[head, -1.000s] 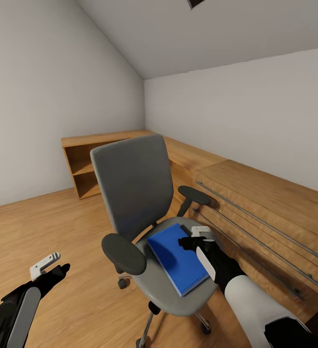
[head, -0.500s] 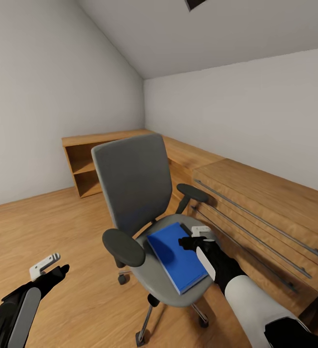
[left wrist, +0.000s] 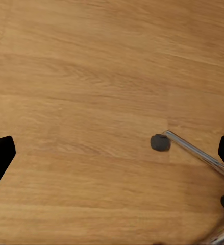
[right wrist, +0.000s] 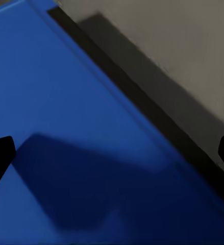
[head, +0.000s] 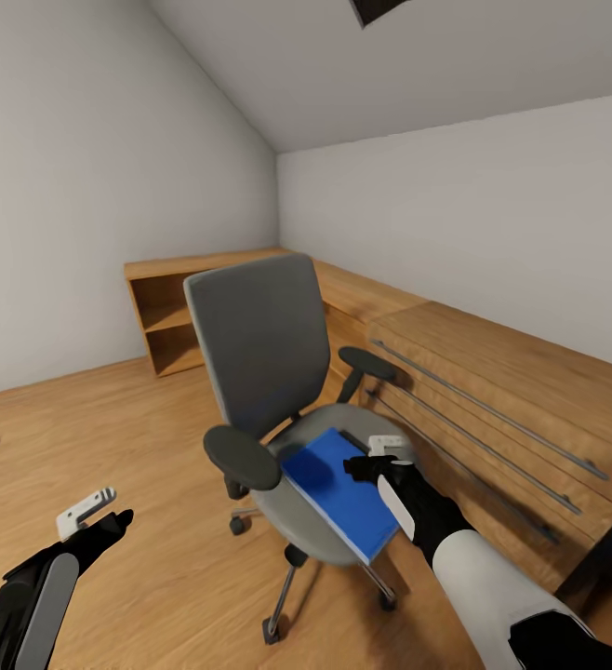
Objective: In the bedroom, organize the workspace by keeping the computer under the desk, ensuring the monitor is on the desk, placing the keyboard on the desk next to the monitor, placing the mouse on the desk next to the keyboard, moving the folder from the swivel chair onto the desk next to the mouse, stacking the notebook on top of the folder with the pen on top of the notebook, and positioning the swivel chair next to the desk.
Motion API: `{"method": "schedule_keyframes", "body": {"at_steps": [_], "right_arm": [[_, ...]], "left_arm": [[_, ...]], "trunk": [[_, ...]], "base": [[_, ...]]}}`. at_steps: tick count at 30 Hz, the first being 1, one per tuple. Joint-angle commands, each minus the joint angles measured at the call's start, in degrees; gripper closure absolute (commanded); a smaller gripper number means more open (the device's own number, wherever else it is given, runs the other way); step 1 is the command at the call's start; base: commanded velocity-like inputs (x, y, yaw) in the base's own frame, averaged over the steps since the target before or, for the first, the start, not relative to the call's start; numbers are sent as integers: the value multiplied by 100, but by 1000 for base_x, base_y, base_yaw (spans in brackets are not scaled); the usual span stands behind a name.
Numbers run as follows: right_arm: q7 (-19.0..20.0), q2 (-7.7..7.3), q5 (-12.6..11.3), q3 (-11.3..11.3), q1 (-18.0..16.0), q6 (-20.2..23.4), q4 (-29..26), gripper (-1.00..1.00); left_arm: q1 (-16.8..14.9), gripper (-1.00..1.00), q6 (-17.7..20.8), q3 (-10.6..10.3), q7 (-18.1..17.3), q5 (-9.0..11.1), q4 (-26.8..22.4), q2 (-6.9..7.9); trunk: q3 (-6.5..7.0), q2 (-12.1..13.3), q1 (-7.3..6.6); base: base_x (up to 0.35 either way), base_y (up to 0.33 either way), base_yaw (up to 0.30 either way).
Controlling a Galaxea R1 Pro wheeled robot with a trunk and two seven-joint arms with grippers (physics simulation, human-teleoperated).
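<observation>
Bare grey walls under a sloping ceiling close in a wood-floored room, and at its middle the folder [head: 339, 491] lies flat on the seat of the swivel chair [head: 271, 372], its near corner running out to the seat's front edge. The right gripper [head: 373, 459] is at the folder's far-right part; in the right wrist view the blue cover [right wrist: 81, 153] spreads beneath the camera with the grey seat showing beyond its edge, and the two dark fingertips sit at opposite borders of that picture, so the jaws stand wide apart yet have hold of the folder. The folder's long edge runs between them rather than inside a closing span, yet the folder moves along with the gripper. Low light-wood cabinets [head: 492, 391] run along the wall just beyond the chair. The left gripper [head: 97, 516] hovers over bare floor [head: 111, 428] well apart from the chair, jaws likewise spread but empty, with a castor [left wrist: 159, 142] and a chrome leg [left wrist: 196, 151] in its wrist view. The risk, as I judge it, is that pulling on a thin flat folder will roll the chair on its castors or slide the folder off the front of the seat.
</observation>
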Motion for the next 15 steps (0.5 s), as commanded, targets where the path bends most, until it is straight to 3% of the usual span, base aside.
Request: {"method": "schedule_keyframes", "body": {"at_steps": [1,6,15], "right_arm": [[-55,-5,-81,41,0,24,113,-100],[-55,-5,-83,41,0,24,113,-100],[-55,-5,-83,41,0,23,113,-100]], "left_arm": [[-3,-100,19,-1,48,61,-8,1],[-5,-100,19,-1,48,59,-8,1],[-4,-100,19,-1,48,61,-8,1]], "trunk": [[-7,-2,-1],[-7,-2,-1],[-7,-2,-1]], "base": [[-151,0,0],[-193,0,0],[-24,0,0]]}}
